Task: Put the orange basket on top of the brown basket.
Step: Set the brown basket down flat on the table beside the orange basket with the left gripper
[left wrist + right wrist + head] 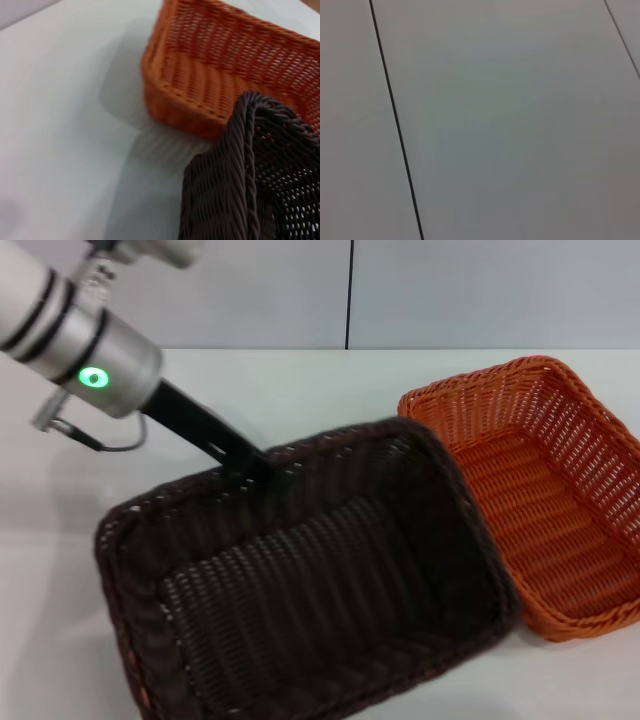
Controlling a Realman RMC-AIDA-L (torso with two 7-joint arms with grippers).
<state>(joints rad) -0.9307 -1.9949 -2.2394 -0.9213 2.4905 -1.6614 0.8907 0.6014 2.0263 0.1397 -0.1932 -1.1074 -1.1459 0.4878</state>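
The brown basket [320,580] fills the middle and left of the head view, tilted and raised toward the camera. Its right rim overlaps the near-left edge of the orange basket [550,500]. The orange basket rests on the white table [300,390] at the right. My left gripper [250,462] reaches down from the upper left and is shut on the brown basket's far rim. The left wrist view shows the brown basket's braided rim [240,190] close up, with the orange basket [225,65] just beyond it. My right gripper is out of view.
The white table [65,125] stretches bare to the left of both baskets. A grey wall with a dark vertical seam [350,290] stands behind the table. The right wrist view shows only grey panels with a dark seam [395,120].
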